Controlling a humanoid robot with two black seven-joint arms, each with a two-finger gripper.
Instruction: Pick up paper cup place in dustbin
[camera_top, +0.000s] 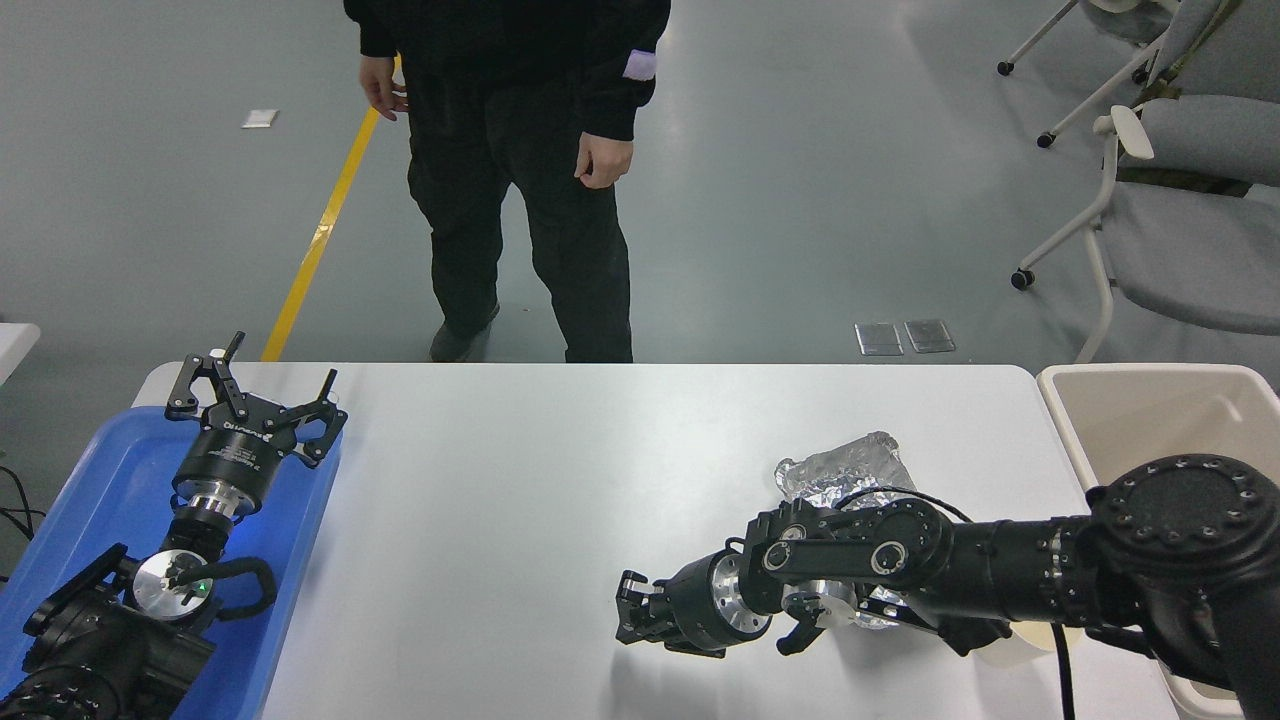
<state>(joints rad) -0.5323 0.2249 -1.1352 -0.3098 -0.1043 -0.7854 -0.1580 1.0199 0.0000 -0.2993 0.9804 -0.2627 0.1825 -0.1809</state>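
Note:
The paper cup is hidden; only a cream sliver (1018, 645) peeks out under my right forearm, too little to identify. The beige dustbin (1140, 371) stands off the table's right end, its rim partly covered by my right arm's big joint. That arm reaches in from the right edge and lies low over the table, pointing left. My right gripper (632, 608) sits near the front middle of the table, shut with nothing in it. My left gripper (255, 395) is parked open above the blue tray.
A crinkled silver foil tray (845, 462) lies just behind my right wrist. The blue tray (100, 470) fills the table's left end. A person in black stands at the far side. Grey chairs stand at the upper right.

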